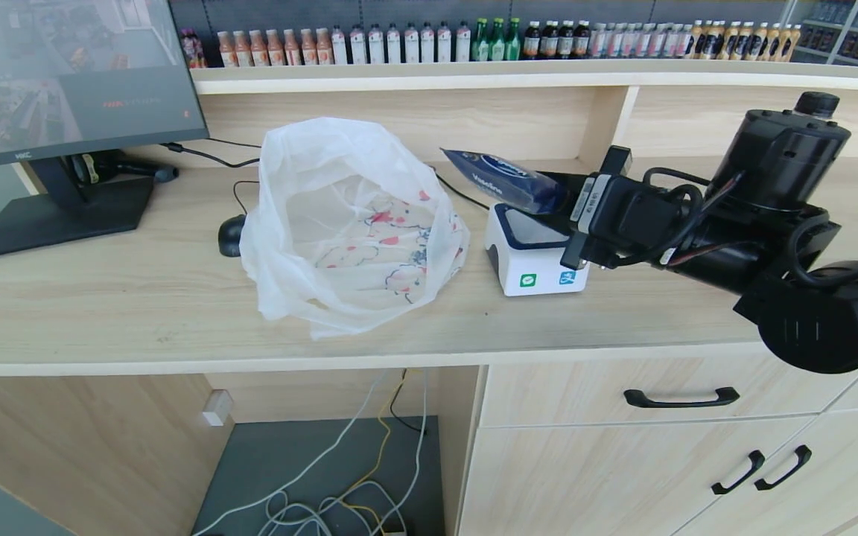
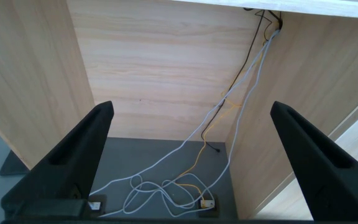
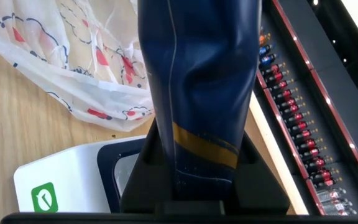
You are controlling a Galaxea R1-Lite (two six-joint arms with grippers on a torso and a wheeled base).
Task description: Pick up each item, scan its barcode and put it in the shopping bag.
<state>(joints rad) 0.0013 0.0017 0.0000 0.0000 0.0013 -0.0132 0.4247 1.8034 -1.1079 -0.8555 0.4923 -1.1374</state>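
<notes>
While right claw (image 1: 564, 195) pinches blue pouch (image 1: 500, 181) above scanner (image 1: 541, 279), shopping bag (image 1: 347, 216) sits just beside | left claw (image 2: 191, 112) spread under counter (image 1: 101, 313)

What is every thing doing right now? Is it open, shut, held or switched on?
shopping bag: open, standing on the counter
blue tube: held up over the scanner
right gripper: shut on the blue tube
left gripper: open, holding nothing, down under the counter
scanner: sitting on the counter beside the shopping bag
drawer: shut
monitor: switched on
</notes>
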